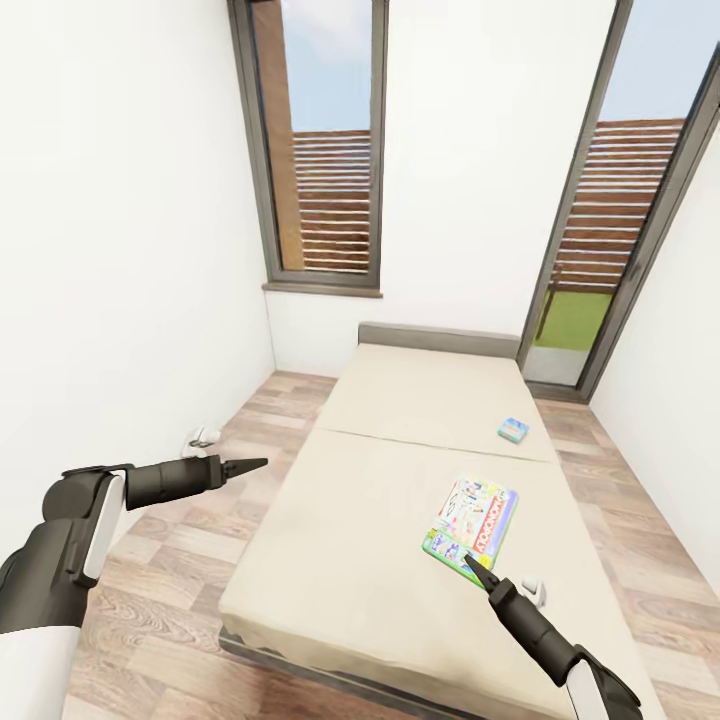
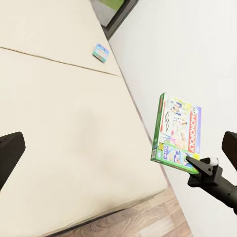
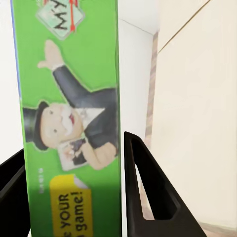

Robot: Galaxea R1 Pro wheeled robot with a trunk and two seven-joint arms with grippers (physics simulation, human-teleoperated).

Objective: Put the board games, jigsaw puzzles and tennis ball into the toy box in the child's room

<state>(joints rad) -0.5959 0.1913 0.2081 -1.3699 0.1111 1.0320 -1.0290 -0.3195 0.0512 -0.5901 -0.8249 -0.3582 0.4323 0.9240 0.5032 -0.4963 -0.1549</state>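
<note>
Head view: a beige bed [image 1: 400, 520] fills the centre and lower half of the frame, its grey headboard against the far white wall between two tall windows [image 1: 320, 140]. A green Monopoly board game [image 1: 472, 516] appears at lower right of centre, over the right side of the mattress, with the right hand [image 1: 474, 573] at its near corner. The right wrist view shows the box's green edge [image 3: 74, 123] standing between the two dark fingers [image 3: 148, 197], which pinch it. In the left wrist view the same box [image 2: 177, 134] is seen at right of frame, lifted clear of the mattress and tilted nearly upright, held at its lower corner. A second, smaller blue board game [image 1: 513, 430] lies flat on the bed further up, near the right edge, just above the seam across the mattress. The left hand [image 1: 255, 463] points rightward at the left of the frame, over the wood floor [image 1: 170, 580] beside the bed; its fingers are spread wide open.
</note>
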